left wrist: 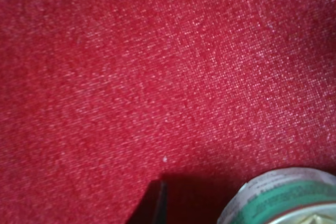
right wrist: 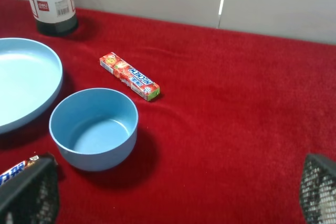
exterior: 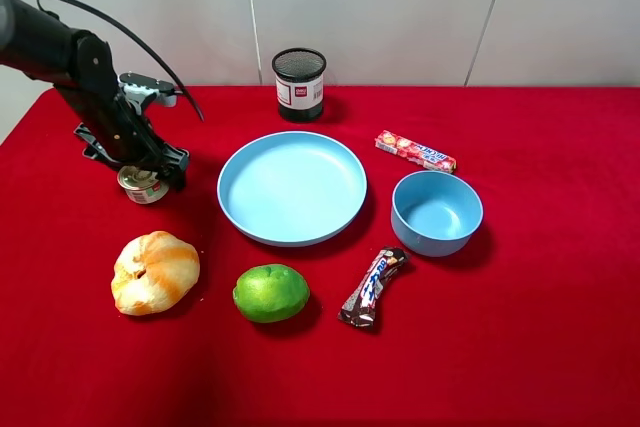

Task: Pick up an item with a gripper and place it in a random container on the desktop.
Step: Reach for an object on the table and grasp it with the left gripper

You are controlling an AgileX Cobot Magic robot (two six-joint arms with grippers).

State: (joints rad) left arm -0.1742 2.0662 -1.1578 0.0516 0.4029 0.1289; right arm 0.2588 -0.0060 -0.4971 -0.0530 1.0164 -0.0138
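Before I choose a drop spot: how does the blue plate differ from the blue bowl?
The plate is wider and shallow; the bowl is smaller and deeper. The plate lies nearer the tin can; the bowl sits beyond the plate from it. Both are round, light blue and empty.

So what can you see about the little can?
The little can is short, round and looks like metal, with a silvery lid and a white and green label. It stands upright on the red cloth, left of the big blue plate. The left gripper hides part of its lid; I cannot tell if they touch.
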